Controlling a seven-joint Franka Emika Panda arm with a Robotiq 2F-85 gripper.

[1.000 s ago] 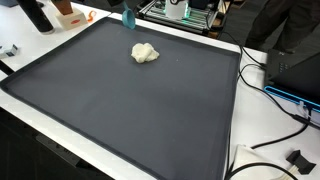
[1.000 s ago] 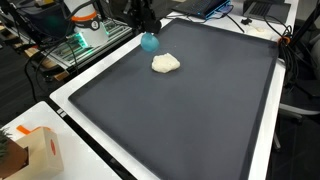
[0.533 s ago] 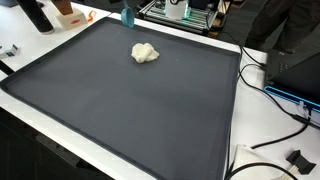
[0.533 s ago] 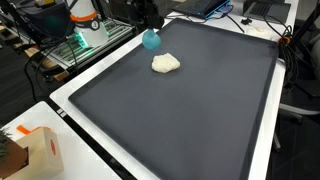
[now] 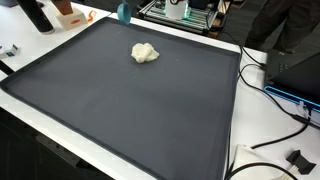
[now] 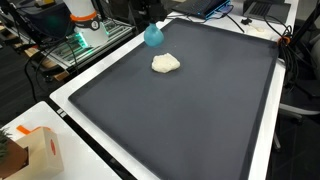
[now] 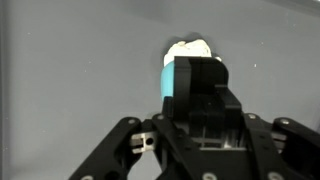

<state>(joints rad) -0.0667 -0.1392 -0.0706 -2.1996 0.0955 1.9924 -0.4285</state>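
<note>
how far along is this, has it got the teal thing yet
Done: the tool is shut on the teal object, which looks held up off the dark mat near its edge. In hand: the tool holds it in the air, close to the white lump. Left: the teal object is not yet set down anywhere, and the white lump lies on the mat, apart from the tool.

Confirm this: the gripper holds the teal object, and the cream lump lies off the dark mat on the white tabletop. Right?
Not quite. The gripper does hold the teal object, but the cream lump lies on the dark mat, not off it. Both exterior views show this.
</note>
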